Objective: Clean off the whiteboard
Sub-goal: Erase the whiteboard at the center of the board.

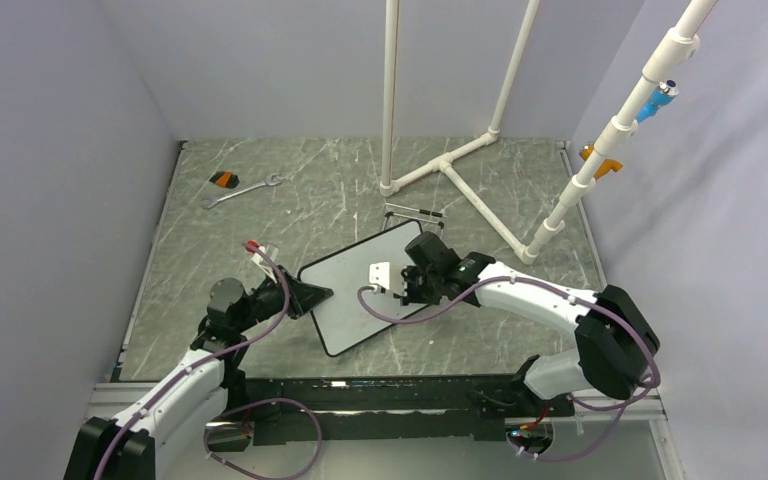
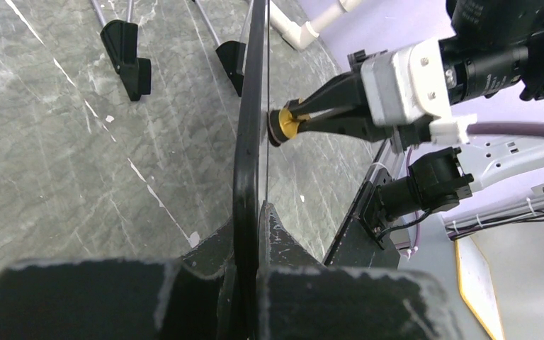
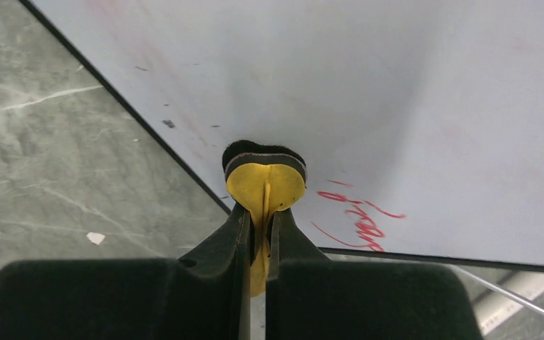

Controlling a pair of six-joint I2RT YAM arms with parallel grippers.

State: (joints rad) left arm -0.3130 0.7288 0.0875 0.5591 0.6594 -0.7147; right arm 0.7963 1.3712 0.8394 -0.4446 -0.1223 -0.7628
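The whiteboard [image 1: 355, 315] is a white board in a thin black frame, tilted up off the table. My left gripper [image 1: 322, 296] is shut on its left edge, and the left wrist view shows the frame [image 2: 246, 142] edge-on between the fingers. My right gripper [image 1: 400, 288] is shut on a small yellow eraser with a black felt pad [image 3: 265, 185] and presses it against the board face [image 3: 397, 92]. Red handwriting [image 3: 358, 216] sits just right of the eraser near the board's lower edge. Faint red smears show at the upper left. The eraser also shows in the left wrist view [image 2: 285, 122].
A white PVC pipe frame [image 1: 450, 165] stands behind the board, with a slanted pipe [image 1: 600, 150] at the right. A wrench [image 1: 240, 190] and a small orange-black object [image 1: 224, 179] lie at the far left. The board's black wire stand feet [image 2: 131, 60] stick out behind it.
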